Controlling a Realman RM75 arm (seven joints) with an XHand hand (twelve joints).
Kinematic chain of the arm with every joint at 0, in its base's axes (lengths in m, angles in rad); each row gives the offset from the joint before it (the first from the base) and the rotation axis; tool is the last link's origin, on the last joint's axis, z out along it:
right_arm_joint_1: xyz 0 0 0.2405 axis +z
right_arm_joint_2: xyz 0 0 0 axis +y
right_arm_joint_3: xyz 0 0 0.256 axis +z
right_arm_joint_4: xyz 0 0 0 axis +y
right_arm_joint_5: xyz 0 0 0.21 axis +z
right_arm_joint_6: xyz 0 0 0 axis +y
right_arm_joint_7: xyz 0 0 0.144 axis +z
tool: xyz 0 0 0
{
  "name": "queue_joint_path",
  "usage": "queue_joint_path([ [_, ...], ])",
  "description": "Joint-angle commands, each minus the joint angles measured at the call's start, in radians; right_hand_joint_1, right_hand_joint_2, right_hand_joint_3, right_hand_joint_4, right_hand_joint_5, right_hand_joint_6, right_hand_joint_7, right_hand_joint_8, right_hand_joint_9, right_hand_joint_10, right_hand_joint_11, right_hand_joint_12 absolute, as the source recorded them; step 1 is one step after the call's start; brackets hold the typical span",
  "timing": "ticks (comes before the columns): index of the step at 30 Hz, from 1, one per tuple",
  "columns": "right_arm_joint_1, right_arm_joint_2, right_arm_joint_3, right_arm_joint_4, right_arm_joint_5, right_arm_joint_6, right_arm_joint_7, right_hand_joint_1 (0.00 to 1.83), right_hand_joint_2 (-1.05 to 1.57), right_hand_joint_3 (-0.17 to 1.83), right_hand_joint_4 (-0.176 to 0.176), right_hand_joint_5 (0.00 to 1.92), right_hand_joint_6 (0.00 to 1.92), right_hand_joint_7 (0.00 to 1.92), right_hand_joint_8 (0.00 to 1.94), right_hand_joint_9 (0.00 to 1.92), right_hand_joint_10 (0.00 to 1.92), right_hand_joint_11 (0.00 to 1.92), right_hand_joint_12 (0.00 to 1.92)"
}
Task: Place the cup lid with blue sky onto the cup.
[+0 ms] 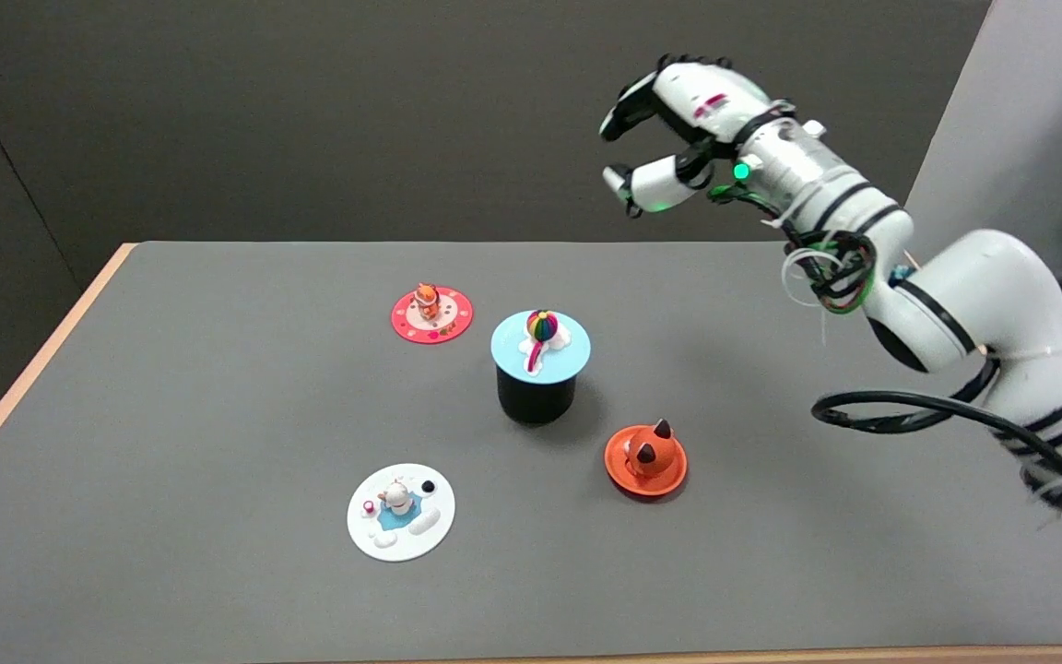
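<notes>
The blue lid [540,348] sits flat on top of the black cup [536,397], so the job looks done. The right hand [669,138] is up in the air, and the lid and cup are far below its fingers [628,189] and off to their left. The fingers are curled a bit but apart, and they hold nothing.

The best thing now is to keep the hand high and pull it away slowly, so the fingers bump nothing. The lid looks a little off to one side, so it may tip if knocked.

Three more lids lie on the gray table [171,415], all well below the fingers: a red lid [432,314], an orange lid [646,459] and a white lid [401,511]. Behind the table is a dark wall [310,111].
</notes>
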Motion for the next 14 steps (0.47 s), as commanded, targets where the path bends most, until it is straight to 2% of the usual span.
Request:
queue_joint_path([
  [1, -0.369, -0.292, 0.537, -0.026, -0.193, -0.227, -0.003, 0.86, 0.63, 0.90, -0.114, 0.75, 0.26, 0.76, 0.20, 0.64, 0.20, 0.35, 0.60],
  [14, -0.377, -0.354, 0.478, 0.024, -0.193, -0.226, 0.006, 0.83, 0.60, 0.92, -0.101, 0.72, 0.23, 0.73, 0.20, 0.64, 0.20, 0.36, 0.59],
])
